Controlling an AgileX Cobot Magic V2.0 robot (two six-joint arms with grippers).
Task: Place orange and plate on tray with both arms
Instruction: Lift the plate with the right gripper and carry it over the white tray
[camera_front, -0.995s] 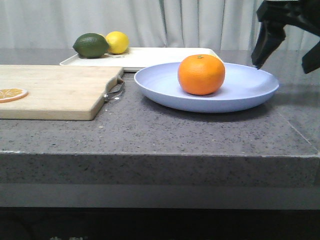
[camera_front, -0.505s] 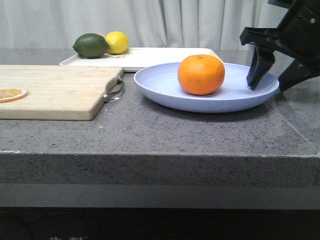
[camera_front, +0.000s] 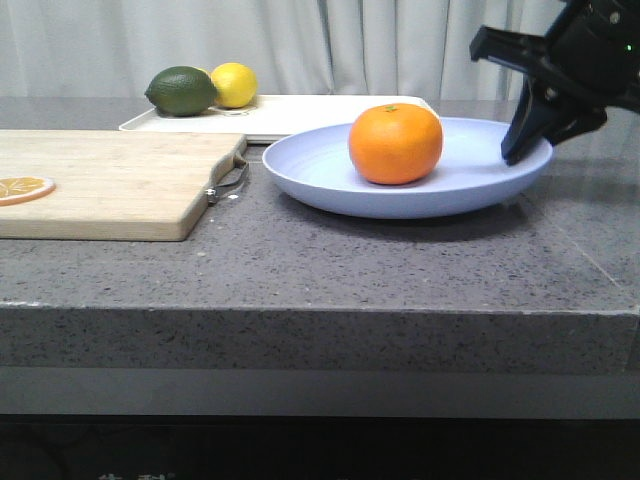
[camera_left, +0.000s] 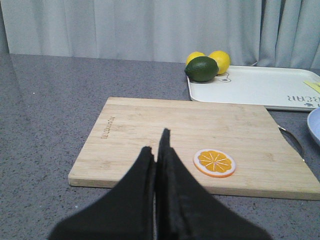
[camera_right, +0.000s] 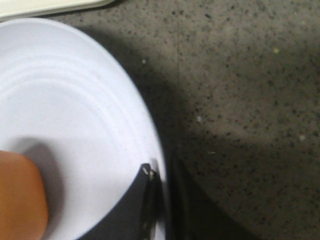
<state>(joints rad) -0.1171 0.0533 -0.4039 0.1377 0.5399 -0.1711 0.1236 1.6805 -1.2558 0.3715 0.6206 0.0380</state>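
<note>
The orange (camera_front: 395, 145) sits in the middle of the lavender-blue plate (camera_front: 320, 170) on the grey counter. My right gripper (camera_front: 522, 150) is shut on the plate's right rim, and that side is raised a little off the counter. In the right wrist view one finger lies on the plate (camera_right: 75, 110) and the other under its rim, with the orange (camera_right: 20, 195) at the edge. The cream tray (camera_front: 300, 115) lies just behind the plate. My left gripper (camera_left: 156, 142) is shut and empty, hanging over the near edge of the cutting board (camera_left: 175, 125).
A green avocado (camera_front: 182, 90) and a yellow lemon (camera_front: 236, 84) sit on the tray's far left corner. The wooden cutting board (camera_front: 110, 180) with a metal handle lies left of the plate and carries a dried orange slice (camera_front: 24, 187). The counter's front edge is near.
My right gripper came down from above the plate's right side and shut on its rim. The plate with the orange has tipped up on the right and shifted slightly left.
</note>
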